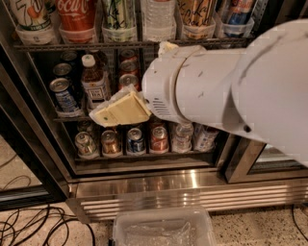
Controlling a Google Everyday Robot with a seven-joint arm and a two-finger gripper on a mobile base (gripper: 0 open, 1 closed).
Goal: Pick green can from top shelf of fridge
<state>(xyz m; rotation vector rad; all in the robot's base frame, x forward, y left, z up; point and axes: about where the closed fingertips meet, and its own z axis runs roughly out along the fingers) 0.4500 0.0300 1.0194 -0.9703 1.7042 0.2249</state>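
Warm, dimmish light on my feed. Glare streaks run along the shiny stainless-steel base of the black-framed glass-door fridge [192,185]. Highlights on the tall pale green-and-white can [118,14] up on the dark wire top shelf [48,46]. My cream wedge-shaped claw [120,109], left of centre before the middle rack, is brightly lit. The rack interiors are shadowy.

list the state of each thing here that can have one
fridge: door looks open, fully stocked
green can: upright in its cup on the top shelf, untouched
gripper: in front of the fridge, lower than the top shelf
plastic bin: upright on the floor before the fridge
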